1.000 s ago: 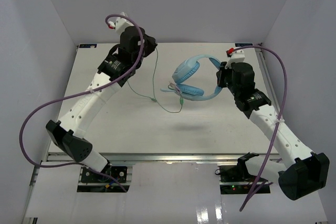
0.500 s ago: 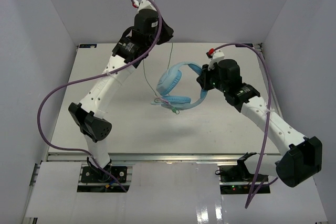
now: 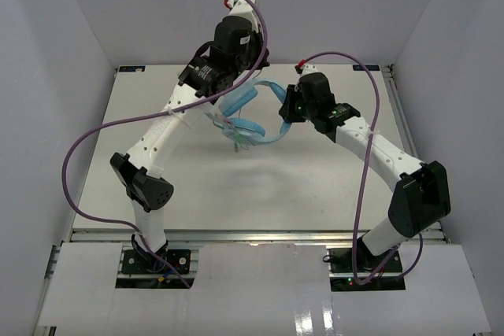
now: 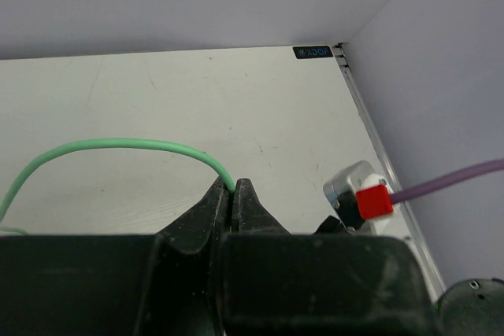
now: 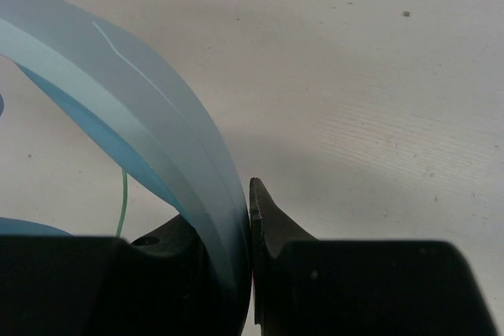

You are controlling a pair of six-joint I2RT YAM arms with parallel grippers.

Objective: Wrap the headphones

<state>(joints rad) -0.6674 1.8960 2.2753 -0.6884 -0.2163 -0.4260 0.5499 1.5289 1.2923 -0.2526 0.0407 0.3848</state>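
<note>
The light blue headphones hang in the air above the middle back of the table. My right gripper is shut on their headband, which fills the left of the right wrist view. My left gripper is raised over the headphones and shut on the thin pale green cable, which arcs left from between the jaws. Loops of cable hang by the lower earcup. The plug is not visible.
The white table has walls on three sides. Thick purple arm cables loop beside both arms. The right arm's wrist with a red block shows in the left wrist view. A small label sits at the table's far corner.
Both arms have moved toward each other. The right gripper carried the headphones left; the left gripper swung right over them with the cable, taking up its slack.
</note>
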